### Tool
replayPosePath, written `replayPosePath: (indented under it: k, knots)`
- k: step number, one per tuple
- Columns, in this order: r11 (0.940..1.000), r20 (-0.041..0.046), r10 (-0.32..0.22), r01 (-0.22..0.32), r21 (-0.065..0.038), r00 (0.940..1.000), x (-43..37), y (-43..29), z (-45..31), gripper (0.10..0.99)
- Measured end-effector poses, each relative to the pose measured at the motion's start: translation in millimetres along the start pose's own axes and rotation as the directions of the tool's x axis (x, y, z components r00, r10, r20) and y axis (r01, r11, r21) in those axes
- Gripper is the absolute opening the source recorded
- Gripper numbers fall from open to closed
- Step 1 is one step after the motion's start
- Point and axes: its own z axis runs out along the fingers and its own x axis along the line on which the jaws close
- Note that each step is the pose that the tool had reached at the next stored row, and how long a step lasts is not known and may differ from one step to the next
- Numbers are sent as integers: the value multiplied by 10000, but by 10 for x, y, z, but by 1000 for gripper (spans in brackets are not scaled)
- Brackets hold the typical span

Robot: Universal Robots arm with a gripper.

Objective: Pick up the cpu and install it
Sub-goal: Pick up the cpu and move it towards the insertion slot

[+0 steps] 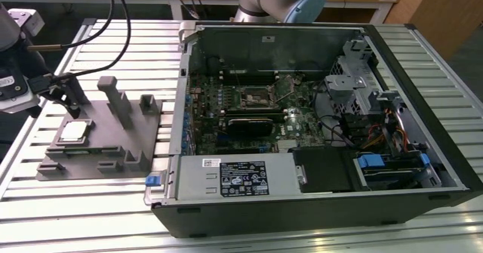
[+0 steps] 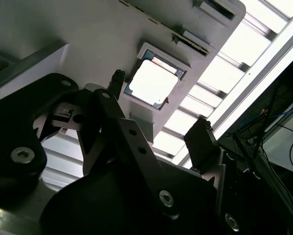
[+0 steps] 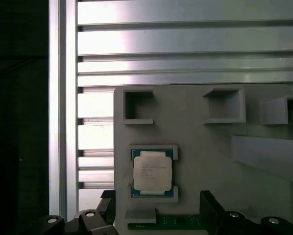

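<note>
At 9 o'clock in the exterior view, cpu [image 1: 74, 131] lies flat in fixture [image 1: 113, 148] pocket. Gripper [image 1: 67, 100] hovers just above, at its 11; case [image 1: 302, 213] well apart at 3.

Second wrist view: fingers [image 2: 118, 78] apart, empty, cpu [image 2: 151, 83] beyond them.

First wrist view: cpu [image 3: 152, 171] near centre between tips [image 3: 210, 205].

My call: descend square to pocket, grip edges only, avoid pocket walls.
</note>
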Motion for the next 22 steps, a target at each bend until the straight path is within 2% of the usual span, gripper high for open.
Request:
replayPosePath:
  k: [8, 12, 20, 22]
  knots:
    - [10000, -1, -7, 7, 0, 10000, 0, -3, 68, 776]
    - [10000, -3, -6, 6, 3, 10000, 1, 20, 110, 776]
    - [10000, 0, -6, 6, 12, 10000, -2, 25, 250, 776]
    - [10000, -2, -8, 8, -26, 10000, -1, 24, 284, 776]
